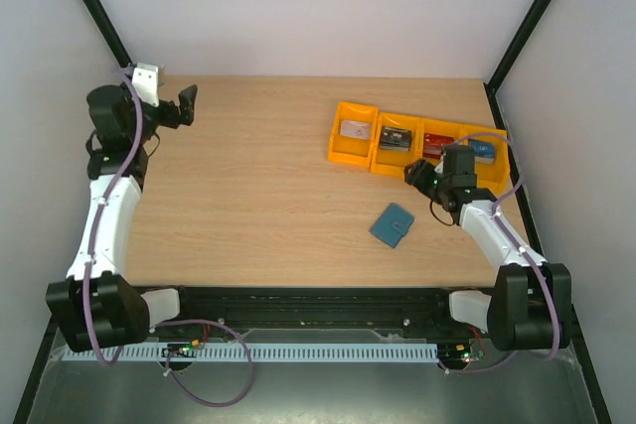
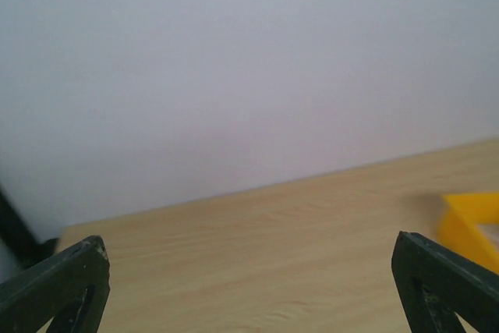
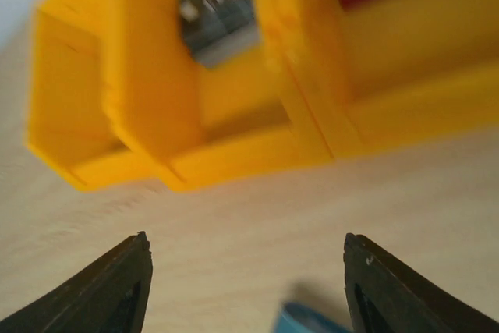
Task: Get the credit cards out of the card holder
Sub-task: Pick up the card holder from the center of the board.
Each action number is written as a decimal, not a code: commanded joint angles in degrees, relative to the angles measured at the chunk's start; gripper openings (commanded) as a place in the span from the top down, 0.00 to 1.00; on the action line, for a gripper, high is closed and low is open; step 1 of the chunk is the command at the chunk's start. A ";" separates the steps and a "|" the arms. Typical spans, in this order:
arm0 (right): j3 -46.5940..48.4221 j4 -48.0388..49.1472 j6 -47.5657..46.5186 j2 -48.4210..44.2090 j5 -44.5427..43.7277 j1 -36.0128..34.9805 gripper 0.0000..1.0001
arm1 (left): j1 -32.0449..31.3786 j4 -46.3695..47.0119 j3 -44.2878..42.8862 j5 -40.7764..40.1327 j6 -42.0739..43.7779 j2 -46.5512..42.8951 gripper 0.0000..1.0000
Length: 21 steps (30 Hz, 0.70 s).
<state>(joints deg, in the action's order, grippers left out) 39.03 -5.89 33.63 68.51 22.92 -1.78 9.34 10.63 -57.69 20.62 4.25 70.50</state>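
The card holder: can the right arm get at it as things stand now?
Probably yes. The card holder lies in the open, close to the open right claw, and nothing stands between them.

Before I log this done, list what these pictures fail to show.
- Inside of the card holder: folded shut from above; cut off at the right wrist view's bottom edge.
- Blue card: the right arm covers part of it, top view.
- Print on the black card: blurred in the right wrist view, too small from above.
- Orange bin: blurred, cut off by the left wrist view's edge.
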 commanded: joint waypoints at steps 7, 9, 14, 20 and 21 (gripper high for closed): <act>-6.26 -18.56 4.16 -0.58 -7.47 -2.50 0.42 | -7.41 -43.52 -12.31 26.80 0.22 1.27 0.00; -8.36 -18.33 4.88 -0.84 -7.28 -2.61 0.43 | -10.21 -43.02 -11.40 26.55 -0.70 1.32 0.00; -12.29 -11.93 7.77 -0.99 -2.28 -2.66 0.53 | -13.32 -41.38 -9.68 26.36 -2.83 2.00 0.00; -15.19 -4.62 10.77 1.20 8.68 -3.10 0.66 | -13.47 -39.43 -5.45 26.49 -3.37 0.43 0.01; -15.48 -3.92 11.10 1.39 9.54 -3.19 0.66 | -13.47 -39.00 -4.81 26.71 -3.61 0.14 0.01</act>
<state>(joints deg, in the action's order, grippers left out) 25.02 -14.17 42.19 68.62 25.41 -4.29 -4.01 -28.95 -65.04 45.74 2.26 72.10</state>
